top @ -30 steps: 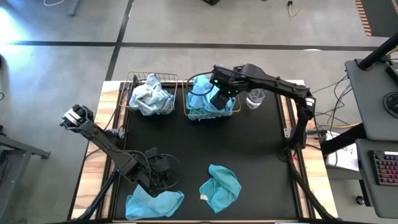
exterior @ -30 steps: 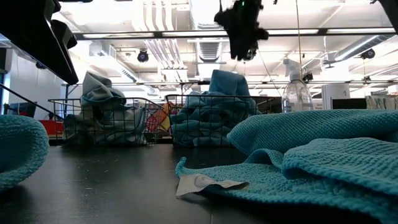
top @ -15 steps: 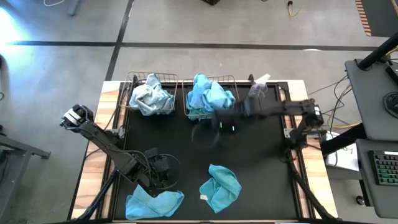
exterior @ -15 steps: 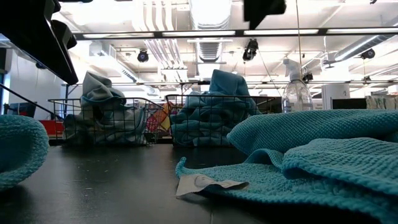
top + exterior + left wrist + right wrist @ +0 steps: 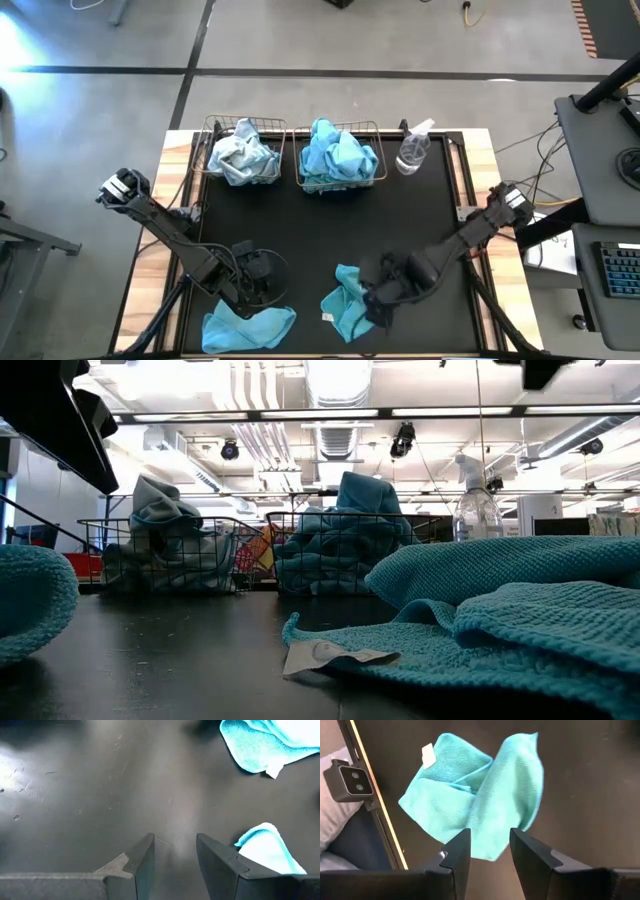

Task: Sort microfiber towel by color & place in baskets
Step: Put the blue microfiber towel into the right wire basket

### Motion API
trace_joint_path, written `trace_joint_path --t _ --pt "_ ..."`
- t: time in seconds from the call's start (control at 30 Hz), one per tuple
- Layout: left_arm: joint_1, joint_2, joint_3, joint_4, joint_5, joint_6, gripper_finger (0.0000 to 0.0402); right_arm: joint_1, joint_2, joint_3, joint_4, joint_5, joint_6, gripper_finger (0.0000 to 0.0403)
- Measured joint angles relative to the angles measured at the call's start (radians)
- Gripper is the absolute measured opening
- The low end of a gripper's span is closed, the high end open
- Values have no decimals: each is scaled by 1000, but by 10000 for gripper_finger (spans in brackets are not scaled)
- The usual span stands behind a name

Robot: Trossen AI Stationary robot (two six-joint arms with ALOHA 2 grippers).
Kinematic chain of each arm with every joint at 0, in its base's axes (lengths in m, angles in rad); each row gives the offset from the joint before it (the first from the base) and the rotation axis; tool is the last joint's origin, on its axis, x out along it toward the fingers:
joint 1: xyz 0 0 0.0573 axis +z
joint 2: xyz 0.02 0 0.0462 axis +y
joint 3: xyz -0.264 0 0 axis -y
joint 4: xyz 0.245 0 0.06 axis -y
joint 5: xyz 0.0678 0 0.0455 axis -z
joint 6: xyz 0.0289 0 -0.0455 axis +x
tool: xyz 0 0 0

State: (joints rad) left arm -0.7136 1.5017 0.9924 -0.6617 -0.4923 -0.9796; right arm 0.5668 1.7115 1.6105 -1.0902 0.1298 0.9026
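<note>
Black worktop point(image 5: 330, 240) carries a turquoise towel point(image 5: 356, 298) near the front edge: soft, light, limp. Right end effector point(image 5: 487, 851), released, should pinch a raised fold; left end effector point(image 5: 174, 856) also released.

Two baskets point(image 5: 240, 150) point(image 5: 338, 158) sit side by side at the worktop's point(image 5: 330, 235) far edge, towels inside; a bottle point(image 5: 412, 150) stands right of them; two towels point(image 5: 248, 326) point(image 5: 350, 298) lie near the front.
</note>
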Motion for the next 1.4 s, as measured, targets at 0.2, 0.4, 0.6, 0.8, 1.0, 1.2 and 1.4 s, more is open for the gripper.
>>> trace_joint_path --t 0.2,0.4,0.6,0.8,1.0,1.2,1.4 --pt "0 0 0 30 -1 -9 130 14 0 -159 149 2 24 132" --pt "0 0 0 33 -1 -7 130 4 0 -272 221 2 44 132" --pt "0 0 0 34 -4 -6 130 3 0 -330 360 -33 48 132" --pt "0 0 0 34 -3 -6 130 2 0 -342 395 -33 39 132" --pt "0 0 0 34 -3 -1 130 2 0 -387 446 -34 29 132" --pt "0 0 0 35 -3 -1 130 -2 0 -449 516 -37 31 132" --pt "0 0 0 36 -3 -1 130 -19 0 -541 663 -91 43 132"
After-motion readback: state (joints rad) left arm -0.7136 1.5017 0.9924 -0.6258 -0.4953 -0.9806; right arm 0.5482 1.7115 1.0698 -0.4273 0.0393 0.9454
